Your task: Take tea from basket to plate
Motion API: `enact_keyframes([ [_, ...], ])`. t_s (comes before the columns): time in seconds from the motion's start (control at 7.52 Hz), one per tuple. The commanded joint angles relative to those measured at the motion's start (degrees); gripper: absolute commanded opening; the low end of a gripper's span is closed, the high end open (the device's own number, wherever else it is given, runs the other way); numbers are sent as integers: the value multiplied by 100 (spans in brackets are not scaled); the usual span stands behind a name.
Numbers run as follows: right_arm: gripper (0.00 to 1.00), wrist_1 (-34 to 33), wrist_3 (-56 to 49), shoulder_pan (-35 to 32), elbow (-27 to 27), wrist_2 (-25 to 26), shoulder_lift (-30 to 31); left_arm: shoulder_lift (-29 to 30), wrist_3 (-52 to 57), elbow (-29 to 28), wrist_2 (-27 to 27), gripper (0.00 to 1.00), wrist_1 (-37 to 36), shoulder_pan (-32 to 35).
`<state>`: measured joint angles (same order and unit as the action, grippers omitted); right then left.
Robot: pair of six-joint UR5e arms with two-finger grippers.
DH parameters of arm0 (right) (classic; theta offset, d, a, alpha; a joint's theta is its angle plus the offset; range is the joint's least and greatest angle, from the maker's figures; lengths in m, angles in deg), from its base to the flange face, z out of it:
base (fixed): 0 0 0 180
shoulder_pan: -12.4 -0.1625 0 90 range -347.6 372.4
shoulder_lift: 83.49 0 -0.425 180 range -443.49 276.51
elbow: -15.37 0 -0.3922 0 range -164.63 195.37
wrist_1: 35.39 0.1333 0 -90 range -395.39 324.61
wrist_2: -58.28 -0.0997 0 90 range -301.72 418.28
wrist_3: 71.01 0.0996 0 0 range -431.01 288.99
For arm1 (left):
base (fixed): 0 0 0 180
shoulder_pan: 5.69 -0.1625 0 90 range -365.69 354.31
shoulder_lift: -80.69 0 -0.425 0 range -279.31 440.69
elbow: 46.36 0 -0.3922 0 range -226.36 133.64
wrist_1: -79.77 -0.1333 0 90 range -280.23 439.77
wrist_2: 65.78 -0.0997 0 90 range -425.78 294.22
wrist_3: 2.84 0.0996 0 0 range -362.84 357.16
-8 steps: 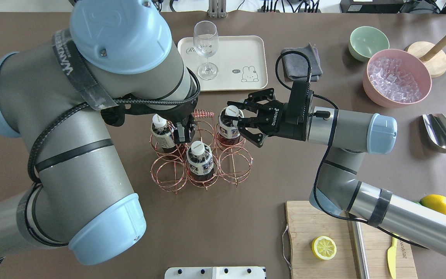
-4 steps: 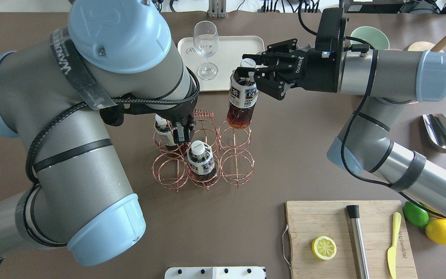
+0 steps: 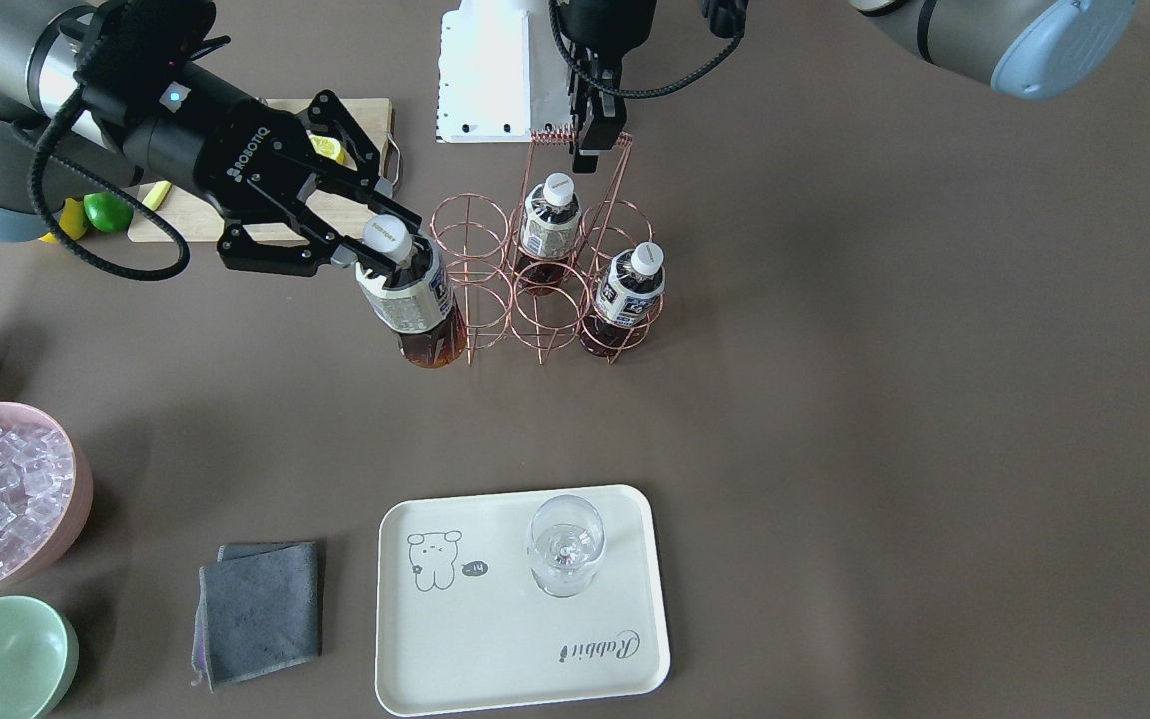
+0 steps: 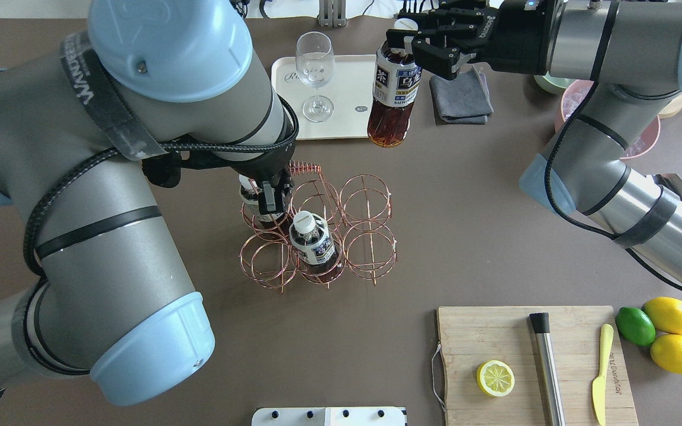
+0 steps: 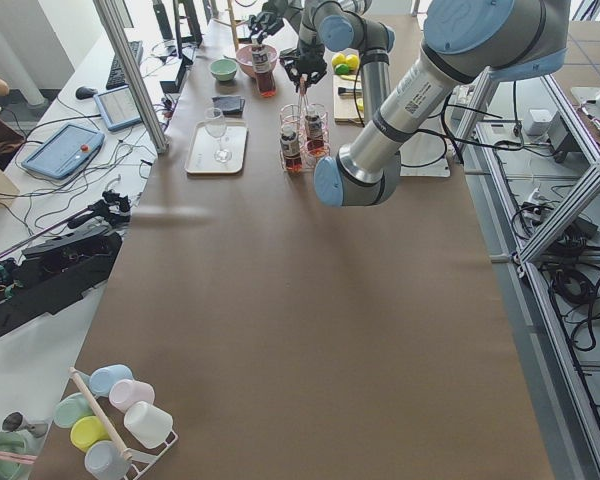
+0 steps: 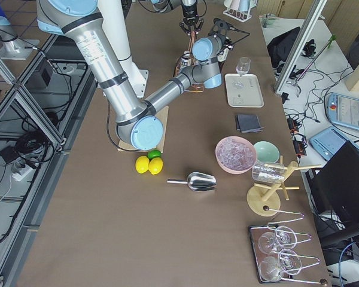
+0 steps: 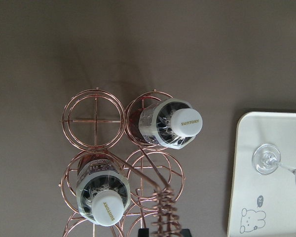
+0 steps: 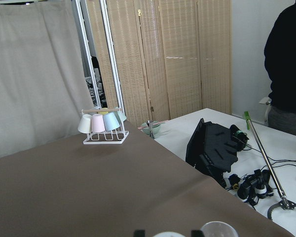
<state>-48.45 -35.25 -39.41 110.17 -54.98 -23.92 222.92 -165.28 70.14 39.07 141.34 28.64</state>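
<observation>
Right pincer grasps the tea bottle by its neck, aloft, clear of the basket; left pincer clamps its coiled handle.

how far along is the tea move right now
Done: one tea is lifted clear of the basket. In hand: the right gripper is shut on its neck, holding it aloft. Left: setting it on the plate beside the glass and letting go.
</observation>
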Motion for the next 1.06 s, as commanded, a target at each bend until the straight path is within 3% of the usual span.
enact_keyframes([
  [0.0,0,-57,-34,-381,-826,512,-285,50,229,171,8,0,-302,223],
  [0.53,0,635,-70,-191,-2770,2103,-1051,-501,1492,198,52,0,-409,1005],
  [0.93,0,971,-70,582,-3089,3202,-1096,-1116,2871,180,1052,0,-409,2347],
])
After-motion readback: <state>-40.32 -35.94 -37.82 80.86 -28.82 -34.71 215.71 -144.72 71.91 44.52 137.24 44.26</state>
